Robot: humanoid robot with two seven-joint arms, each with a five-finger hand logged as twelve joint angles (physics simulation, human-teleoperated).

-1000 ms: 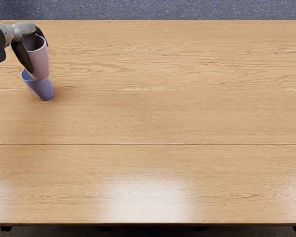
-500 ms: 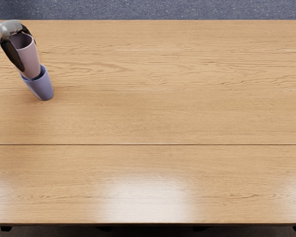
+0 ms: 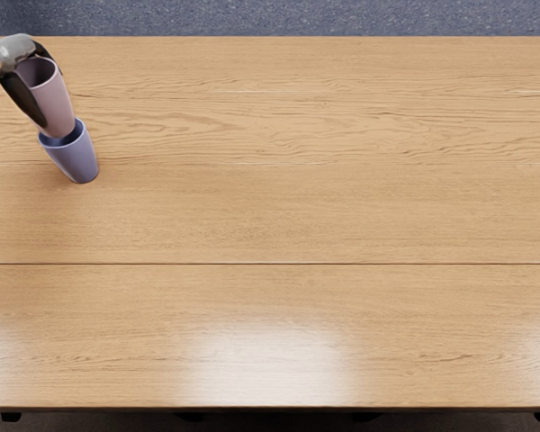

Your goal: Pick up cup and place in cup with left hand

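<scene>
Where the left hand (image 3: 18, 52) is: beyond the blue cup (image 3: 76, 162) and to its left, with fingers closed around the pink cup (image 3: 56, 106), a dark one running down its left side
Pink cup: up in the hand, mouth open and empty as far as it shows, its base overlapping the mouth of the blue cup; whether that base dips inside or hangs just over, I cannot tell
Blue cup: standing mouth up on the table (image 3: 297, 216), untouched by the hand
Done: the picking up, and the carry to the blue cup; most of the job, I would judge
Left to do: line the base up with the blue cup, lower the pink cup until it sits inside, then let go and draw the hand clear
Table: light wood with long grain and a dark seam, reaching well to the right of the blue cup, pale shine (image 3: 265, 369) nearer the viewer than the cup
Floor (image 3: 279, 16): speckled blue-grey, past the table's far edge, beyond the blue cup
</scene>
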